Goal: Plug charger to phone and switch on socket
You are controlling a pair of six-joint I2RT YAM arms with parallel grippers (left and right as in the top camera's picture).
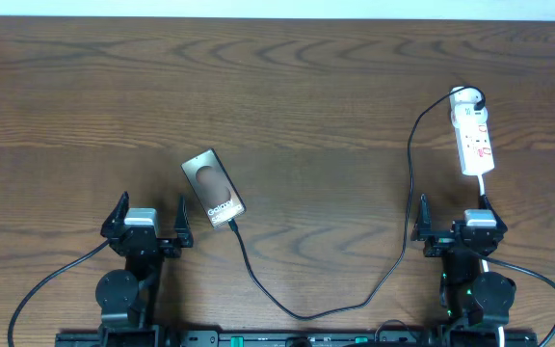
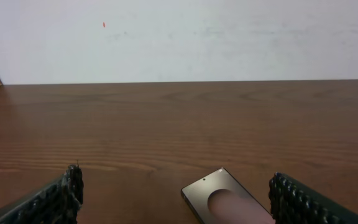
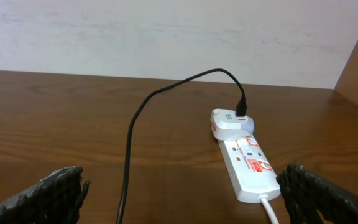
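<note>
The dark bronze phone [image 1: 213, 189] lies tilted on the table, ahead and right of my left gripper [image 1: 150, 220], which is open and empty. Its top end shows in the left wrist view [image 2: 225, 198]. The thin black charger cable [image 1: 393, 265] meets the phone's lower end, loops across the front of the table and rises to a white adapter [image 1: 464, 96] on the white socket strip [image 1: 475, 140]. My right gripper [image 1: 456, 220] is open and empty, just below the strip. In the right wrist view the strip [image 3: 248, 168] and cable [image 3: 129, 149] lie ahead of the gripper.
The strip's white cord [image 1: 482, 189] runs down past my right gripper. Thicker black robot cables [image 1: 51, 280] curve from both grippers down to the table's front edge. A pale wall [image 2: 179, 37] stands behind the wooden table.
</note>
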